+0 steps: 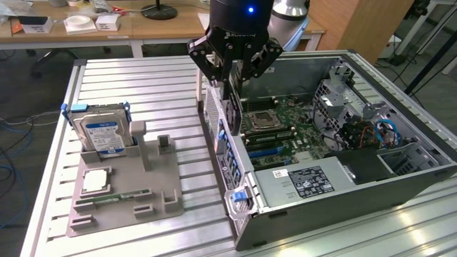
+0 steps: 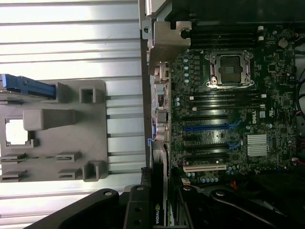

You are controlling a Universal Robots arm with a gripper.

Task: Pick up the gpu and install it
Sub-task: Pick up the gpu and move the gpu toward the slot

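Note:
In the exterior view my gripper (image 1: 234, 80) is shut on the gpu (image 1: 230, 115), a thin dark card that hangs upright from the fingers. The card hangs over the rear wall of the open computer case (image 1: 400, 128), at the edge of the motherboard (image 1: 275, 128). In the wrist view the gpu (image 2: 159, 143) appears edge-on, its metal bracket (image 2: 167, 40) at the far end. It lies along the border of the motherboard (image 2: 228, 109), next to the blue expansion slots (image 2: 209, 127). My black fingers (image 2: 102, 210) grip it from both sides.
A grey parts holder (image 1: 125, 187) on the slatted metal table (image 1: 143, 91) carries a silver hard drive (image 1: 102, 134), a processor (image 1: 95, 182) and a green memory stick (image 1: 114, 198). Inside the case are a power supply (image 1: 307, 179) and blue cables (image 1: 386, 134). Wooden desks stand behind.

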